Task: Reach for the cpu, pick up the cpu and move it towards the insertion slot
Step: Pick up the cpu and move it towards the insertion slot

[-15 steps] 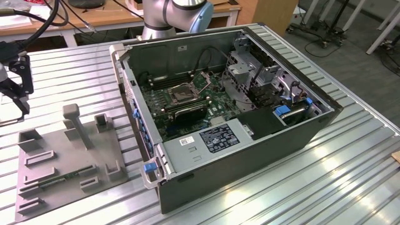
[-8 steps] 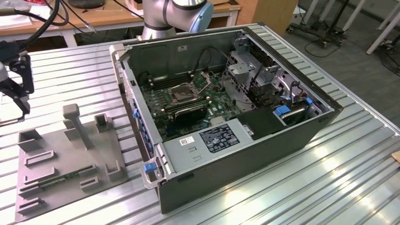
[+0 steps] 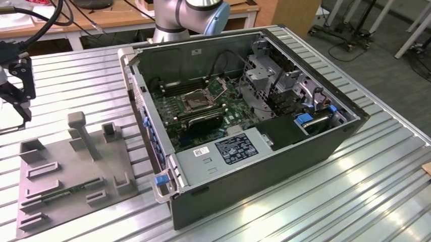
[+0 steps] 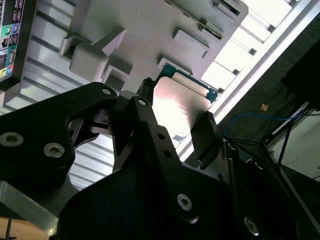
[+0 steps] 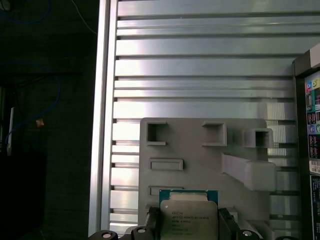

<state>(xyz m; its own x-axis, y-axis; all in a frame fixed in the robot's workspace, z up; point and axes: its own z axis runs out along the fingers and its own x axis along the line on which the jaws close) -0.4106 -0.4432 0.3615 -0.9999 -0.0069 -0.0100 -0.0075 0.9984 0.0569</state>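
The cpu [image 5: 189,214] sits right between my fingers [image 5: 152,222]. I am holding it tight, with one finger pressed on each side edge. Its shiny silver face looks back at my wrist cameras, and a thin green rim shows along one edge. In the second wrist view light bounces off that face, and my gripper [image 4: 176,112] has a black finger touching it on either side. The cpu is up in the air with me and is not lying on anything. Under my fingers is the grey plate [image 5: 200,167]. It has square pockets in it and a thick post [image 5: 247,172] that sticks up. The plate lies flat on the ribbed metal table [image 5: 200,65]. In the exterior view I hang over one end of the plate, at the exterior view's left. A thin green strip [image 3: 64,193] lies in one of the plate's long pockets, well apart from my fingers. The insertion slot [image 3: 199,99] is far from my fingers, toward the exterior view's right. It is a square with a dark middle and a silver frame. It sits on the green board [image 3: 222,113] inside the open computer case [image 3: 269,161]. The case rests on the same table, near the plate.
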